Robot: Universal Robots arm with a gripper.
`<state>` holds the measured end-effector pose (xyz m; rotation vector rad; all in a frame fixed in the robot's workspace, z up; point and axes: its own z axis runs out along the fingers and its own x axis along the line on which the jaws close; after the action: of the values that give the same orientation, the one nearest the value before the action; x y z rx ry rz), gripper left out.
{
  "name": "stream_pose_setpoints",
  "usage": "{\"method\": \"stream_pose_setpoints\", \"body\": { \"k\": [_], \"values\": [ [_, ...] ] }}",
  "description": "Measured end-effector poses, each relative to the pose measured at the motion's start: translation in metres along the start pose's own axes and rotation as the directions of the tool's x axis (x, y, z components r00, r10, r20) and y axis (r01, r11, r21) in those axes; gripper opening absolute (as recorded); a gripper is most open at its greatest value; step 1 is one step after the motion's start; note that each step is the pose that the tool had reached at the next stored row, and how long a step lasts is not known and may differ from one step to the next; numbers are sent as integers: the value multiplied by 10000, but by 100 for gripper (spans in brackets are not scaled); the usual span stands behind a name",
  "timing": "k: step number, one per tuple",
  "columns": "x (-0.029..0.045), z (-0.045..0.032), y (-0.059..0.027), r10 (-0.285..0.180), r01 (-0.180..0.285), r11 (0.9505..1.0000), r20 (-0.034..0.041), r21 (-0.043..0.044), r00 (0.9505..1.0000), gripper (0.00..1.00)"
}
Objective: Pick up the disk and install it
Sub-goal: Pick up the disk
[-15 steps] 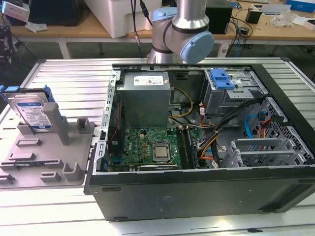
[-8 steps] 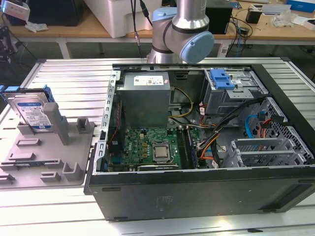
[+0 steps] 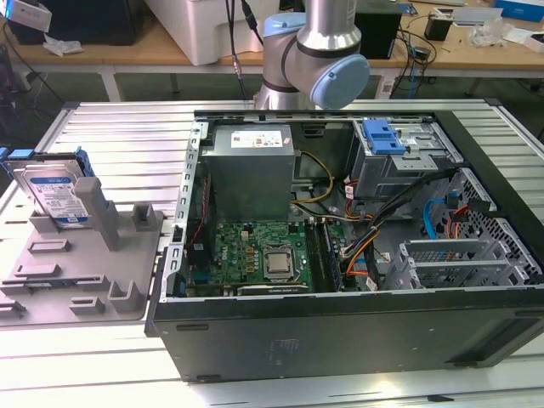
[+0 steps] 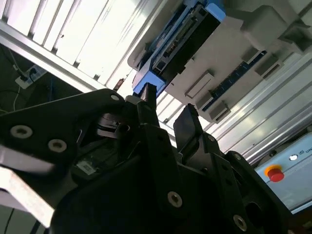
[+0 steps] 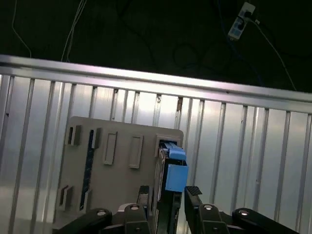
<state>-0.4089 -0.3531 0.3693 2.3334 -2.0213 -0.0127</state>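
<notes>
Item: disk point(image 3: 53, 195). Stands on edge in a slot at the far corner of the grey tray point(image 3: 76, 263), label face outward, leaning on the tray's post.

Item: gripper point(image 5: 166, 191). Spread and empty. Both fingers point(image 5: 193, 191) point at the tray. In the first wrist view the disk's blue-capped thin edge lies straight ahead, apart from the tips and in line with the gap, so the gap appears to span its thickness.

Item: arm point(image 3: 314, 51). Its joints rise beyond the computer case point(image 3: 340, 255), well apart from the tray.
</notes>
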Motion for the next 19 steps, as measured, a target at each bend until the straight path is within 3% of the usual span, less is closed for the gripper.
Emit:
{"method": "stream_pose_setpoints", "body": {
  "k": [8,13,19],
  "values": [
    [-104,3,-6,-685,686,9976,-41,63,9976,42],
    [-106,4,2,-696,696,9975,-45,75,9976,42],
    [-107,22,5,-214,214,9998,-22,61,9998,42]
  ]
}}
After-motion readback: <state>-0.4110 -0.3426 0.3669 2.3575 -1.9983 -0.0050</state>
